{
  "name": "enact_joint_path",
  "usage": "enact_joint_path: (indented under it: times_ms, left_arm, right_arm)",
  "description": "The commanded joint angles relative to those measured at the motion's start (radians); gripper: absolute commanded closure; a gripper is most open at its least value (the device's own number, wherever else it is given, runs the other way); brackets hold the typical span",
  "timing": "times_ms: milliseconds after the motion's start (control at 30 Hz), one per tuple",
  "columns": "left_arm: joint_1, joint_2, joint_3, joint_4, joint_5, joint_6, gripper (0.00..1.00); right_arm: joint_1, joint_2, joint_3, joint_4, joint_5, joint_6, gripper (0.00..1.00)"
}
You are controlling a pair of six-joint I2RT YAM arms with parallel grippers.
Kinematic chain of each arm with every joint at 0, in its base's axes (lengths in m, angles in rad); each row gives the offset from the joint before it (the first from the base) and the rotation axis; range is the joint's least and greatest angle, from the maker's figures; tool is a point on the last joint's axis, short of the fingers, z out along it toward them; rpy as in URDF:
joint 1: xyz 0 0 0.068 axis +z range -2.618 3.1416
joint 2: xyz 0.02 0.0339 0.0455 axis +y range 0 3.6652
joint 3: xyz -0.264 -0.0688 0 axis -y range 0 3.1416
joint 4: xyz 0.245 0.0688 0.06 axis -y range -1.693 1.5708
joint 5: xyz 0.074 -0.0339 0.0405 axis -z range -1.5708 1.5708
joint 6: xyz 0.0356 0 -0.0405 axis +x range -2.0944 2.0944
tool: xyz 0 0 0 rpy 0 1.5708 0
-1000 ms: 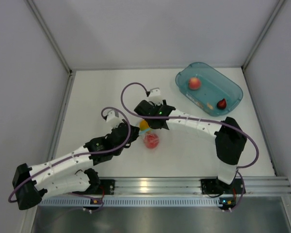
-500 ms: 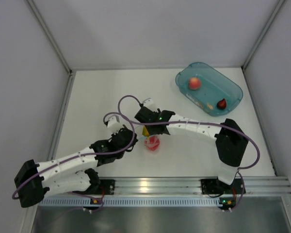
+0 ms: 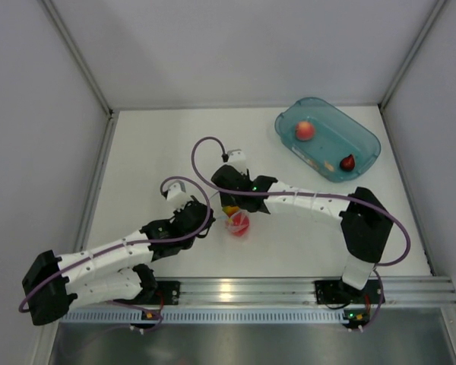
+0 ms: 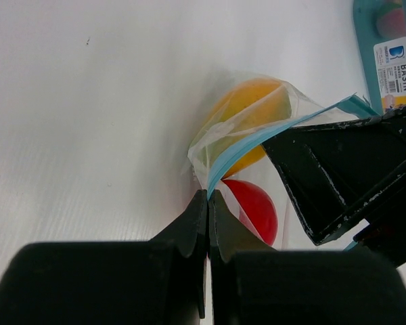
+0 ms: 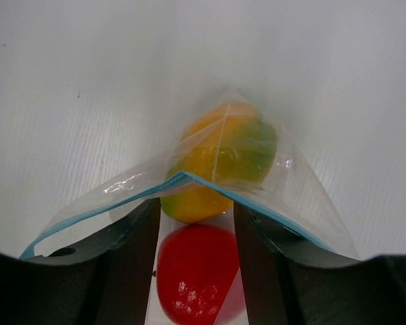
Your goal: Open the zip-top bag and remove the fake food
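The zip-top bag [image 4: 257, 115] is a clear pouch with a teal strip [image 5: 189, 180], lying mid-table [image 3: 235, 219]. Inside it are a yellow-orange mango [image 5: 220, 159] and a red tomato-like ball [image 5: 196, 274]. My left gripper [image 4: 208, 196] is shut on the bag's teal edge at its left corner. My right gripper [image 5: 196, 223] is open at the bag's mouth, its fingers [image 5: 132, 244] on either side of the red ball, with the bag's lip draped over them. From above, the right gripper [image 3: 232, 204] hides most of the mango.
A teal translucent tub [image 3: 361, 133] stands at the back right, holding a pinkish peach ball [image 3: 305, 131] and a small dark red piece [image 3: 348, 162]. Its labelled corner [image 4: 392, 57] shows in the left wrist view. Grey walls enclose the table on three sides.
My right gripper has moved toward the near edge and down onto the bag, now covering the mango from above. My left gripper has shifted slightly with the bag's edge.
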Motion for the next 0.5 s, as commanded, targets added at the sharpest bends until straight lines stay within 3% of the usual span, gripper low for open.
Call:
enact_joint_path:
  times_ms: [0,467]
  left_arm:
    - [-0.001,-0.016,-0.003,0.035,-0.009,-0.016,1.0]
    - [-0.02,0.037,0.019,0.05,-0.006,-0.019,1.0]
  right_arm:
    - [0.003,0.001,0.046,0.025,-0.006,0.076,0.52]
    - [-0.071,0.138,0.054,0.033,0.058,0.122,0.41]
